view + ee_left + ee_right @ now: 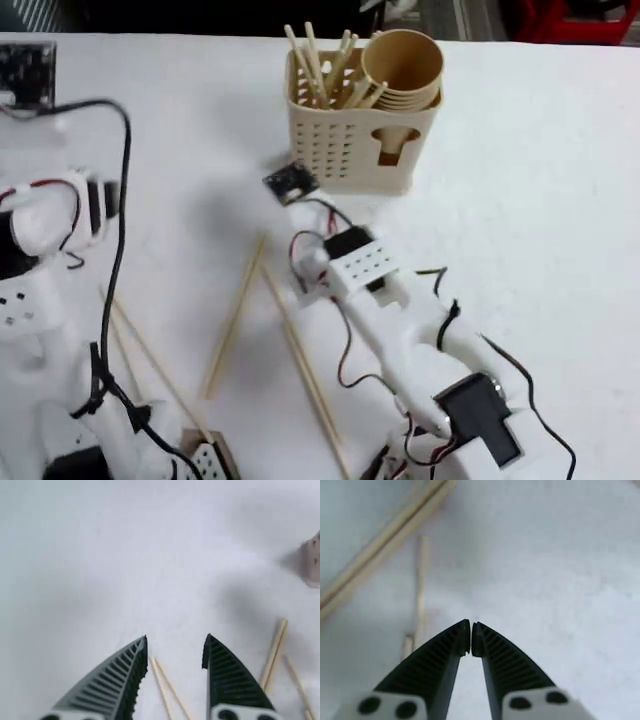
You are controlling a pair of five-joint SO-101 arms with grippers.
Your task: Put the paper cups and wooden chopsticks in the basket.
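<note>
High view
- Basket: the cream plastic basket (345, 145) is boxy. Its wall is pierced with rows of small holes and one keyhole-shaped cut-out. It stands at 12 o'clock on the white tabletop (540, 200).
- Paper cups: the tan paper cups (403, 62) are nested in one stack in the basket's 3 o'clock side, with the round mouth tilted.
- Stored chopsticks: the stored chopsticks (320, 65) are pale wood and lean in the basket's 9 o'clock side.
- Loose chopsticks: the centre pair (233, 318) lies flat at the tabletop's centre. The long stick (305, 375) lies toward 6 o'clock and the outer pair (150, 365) toward 8 o'clock.
- Arms: the central arm (400, 330) is white with red and black wiring. It extends from 5 o'clock to a point just beside the centre pair. The edge arm (40, 300) stands at 9 o'clock.

Left wrist view
- Pincer state: the left pincer (176, 639) is spread wide and holds nothing.
- Fingers: black, tapering to points, with ribbed faces.
- Contact: the thin sticks (165, 685) lie on the tabletop inside the gap. Whether the fingers touch them cannot be told.
- Nearby: the side pair (274, 652) lies outside one finger.

Right wrist view
- Pincer state: the right pincer (470, 625) has its tips pressed together with nothing between them.
- Fingers: black, with a ribbed inner surface.
- Nearby: the doubled sticks (385, 540) lie side by side and touching, beyond the tips. The single stick (420, 590) lies just beside one finger.
</note>
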